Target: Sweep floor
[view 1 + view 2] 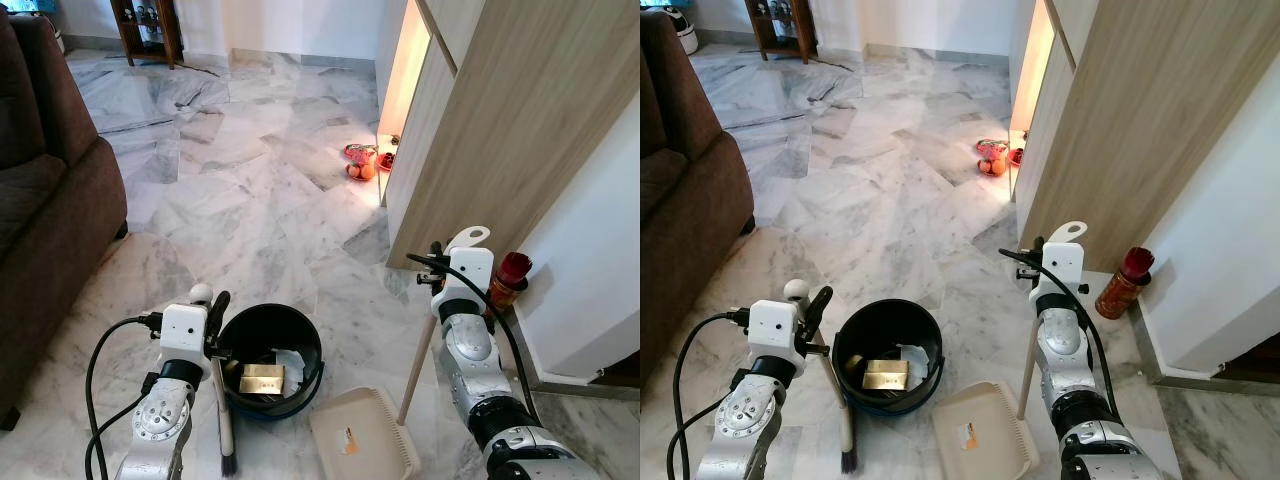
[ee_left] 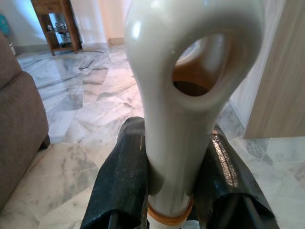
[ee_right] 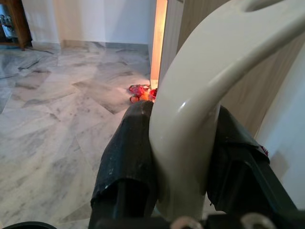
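Underfoot grey-veined marble floor (image 1: 260,200) – brown sofa (image 1: 45,200) left, wood cabinet (image 1: 510,130) right.

We see a grey-veined white marble floor (image 1: 260,190), a round black plastic bin (image 1: 268,345), a cream plastic dustpan (image 1: 362,435), a dark brown fabric sofa (image 1: 45,190) and a light wood-grain cabinet (image 1: 510,120).

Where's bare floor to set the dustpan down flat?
Widest free patch: the marble floor between the sofa and the wooden cabinet, ahead of the black bin. Crowded: around the bin, where the brush and dustpan sit, and the wall corner by the red jar.
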